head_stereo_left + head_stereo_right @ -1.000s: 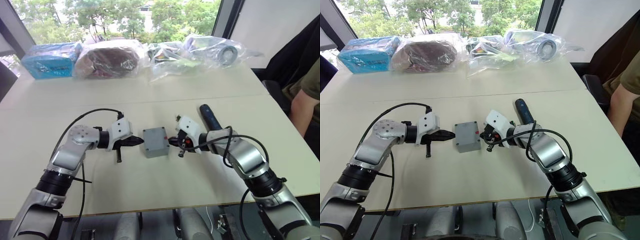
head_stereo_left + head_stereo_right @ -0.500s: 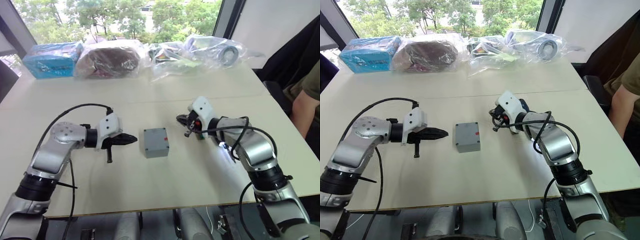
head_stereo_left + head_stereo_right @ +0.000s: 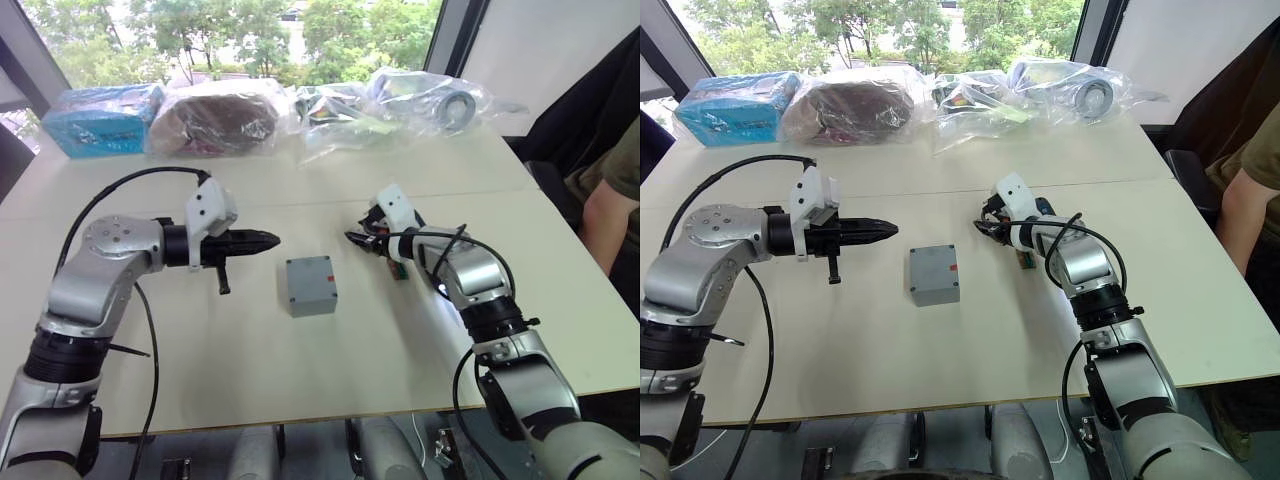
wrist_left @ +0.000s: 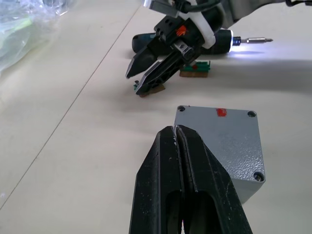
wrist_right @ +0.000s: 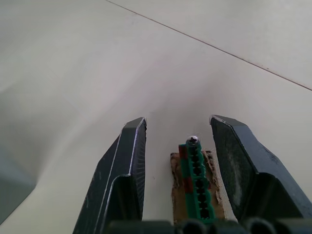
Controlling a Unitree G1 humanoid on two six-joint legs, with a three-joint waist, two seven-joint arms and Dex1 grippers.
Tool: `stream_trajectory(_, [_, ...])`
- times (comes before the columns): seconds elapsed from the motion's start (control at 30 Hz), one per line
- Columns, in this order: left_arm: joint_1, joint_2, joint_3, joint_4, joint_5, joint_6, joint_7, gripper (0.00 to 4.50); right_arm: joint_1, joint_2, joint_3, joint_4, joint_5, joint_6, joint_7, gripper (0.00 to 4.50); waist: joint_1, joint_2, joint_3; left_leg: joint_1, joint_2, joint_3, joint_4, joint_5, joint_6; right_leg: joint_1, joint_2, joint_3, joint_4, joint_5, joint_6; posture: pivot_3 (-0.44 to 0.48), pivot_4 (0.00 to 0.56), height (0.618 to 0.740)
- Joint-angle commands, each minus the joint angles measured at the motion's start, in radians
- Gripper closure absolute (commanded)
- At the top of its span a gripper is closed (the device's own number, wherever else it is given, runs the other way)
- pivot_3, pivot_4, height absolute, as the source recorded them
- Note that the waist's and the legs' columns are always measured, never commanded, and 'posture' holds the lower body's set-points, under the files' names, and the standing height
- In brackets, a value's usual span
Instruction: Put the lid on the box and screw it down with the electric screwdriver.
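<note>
With the lid (image 3: pixel 311 280) seated on the box, we lower the right gripper (image 5: pixel 178 146), jaws wide, squarely astride the green screw strip (image 5: pixel 196 178) while the left gripper (image 4: pixel 176 141), jaws pressed together, hovers empty.

- The left arm is bent at the elbow, its forearm reaching level across the table; the left gripper (image 3: pixel 266 239) points toward the right arm, fingers pressed together.
- The right arm stretches forward, wrist turned inward; the right gripper (image 3: pixel 352 239) sits low, fingers spread apart.
</note>
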Motion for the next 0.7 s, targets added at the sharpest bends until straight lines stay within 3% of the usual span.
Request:
stream_trajectory(0.03, [-0.018,0.008,0.018,-0.037,-0.015,0.006,0.012,4.50,-0.032,0.011,-0.024,0.005,-0.004,-0.022,0.000,2.39,0.000,0.000,0.000,0.000,0.000,0.000,0.000,0.000,0.000,0.000,0.000,0.000,0.000,0.000,0.000,0.000,0.150,0.740])
stream_trajectory(0.43, [-0.022,0.004,0.008,-0.039,-0.016,0.008,0.018,4.50,-0.033,0.017,-0.038,0.020,0.000,-0.012,0.001,2.39,-0.001,0.000,0.000,0.000,0.000,0.000,0.000,0.000,0.000,0.000,0.000,0.000,0.000,0.000,0.000,0.000,0.150,0.740])
stream_trajectory(0.57, [-0.022,0.003,0.005,-0.038,-0.015,0.007,0.019,4.50,-0.035,0.016,-0.039,0.022,-0.001,-0.004,-0.001,4.12,-0.001,0.000,0.000,0.000,0.000,0.000,0.000,0.000,0.000,0.000,0.000,0.000,0.000,0.000,0.000,0.000,0.150,0.740])
stream_trajectory(0.6, [-0.023,0.002,0.005,-0.038,-0.016,0.008,0.020,4.50,-0.035,0.016,-0.039,0.023,-0.002,-0.004,-0.001,4.36,-0.001,0.000,0.000,0.000,0.000,0.000,0.000,0.000,0.000,0.000,0.000,0.000,0.000,0.000,0.000,0.000,0.150,0.740])
stream_trajectory(0.7, [-0.023,0.001,0.004,-0.038,-0.015,0.007,0.021,4.50,-0.039,0.016,-0.039,0.023,-0.002,-0.001,-0.001,4.44,-0.001,0.000,0.000,0.000,0.000,0.000,0.000,0.000,0.000,0.000,0.000,0.000,0.000,0.000,0.000,0.000,0.150,0.740])
